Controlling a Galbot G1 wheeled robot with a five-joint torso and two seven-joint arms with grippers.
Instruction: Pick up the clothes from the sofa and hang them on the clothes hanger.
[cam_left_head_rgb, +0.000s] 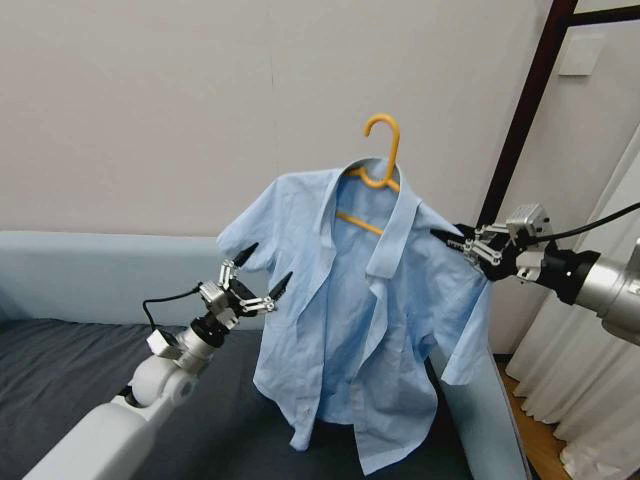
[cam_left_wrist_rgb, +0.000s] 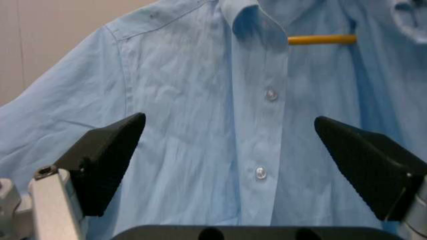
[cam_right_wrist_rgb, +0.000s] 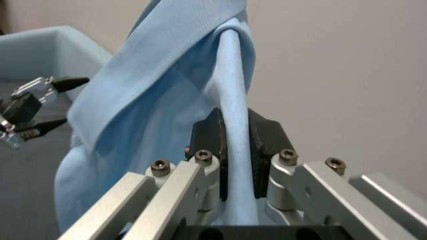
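Closest to me, the left arm reaches up from the lower left, and the left gripper (cam_left_head_rgb: 268, 263) hovers with its two fingers spread wide, holding nothing, just in front of the shirt's left sleeve and chest. Between its dark fingertips (cam_left_wrist_rgb: 110, 150) I can count two small buttons, an upper button (cam_left_wrist_rgb: 271, 94) and a lower button (cam_left_wrist_rgb: 260, 173), on the placket. There is one shirt (cam_left_head_rgb: 340, 310), light blue and short-sleeved, hanging open at the front above the right end of the sofa (cam_left_head_rgb: 80, 275), with its hem down over the dark seat cushion (cam_left_head_rgb: 70, 370). One yellow hanger (cam_left_head_rgb: 383, 150) sits inside the collar, its hook standing up above the neck and its bar (cam_left_wrist_rgb: 321, 39) crossing behind the open front. On the right, the right gripper (cam_left_head_rgb: 466, 243) comes in from the side, its two pads (cam_right_wrist_rgb: 215, 145) pinched tight on a fold of the shirt's shoulder edge. Behind everything is a plain pale wall (cam_left_head_rgb: 150, 110).
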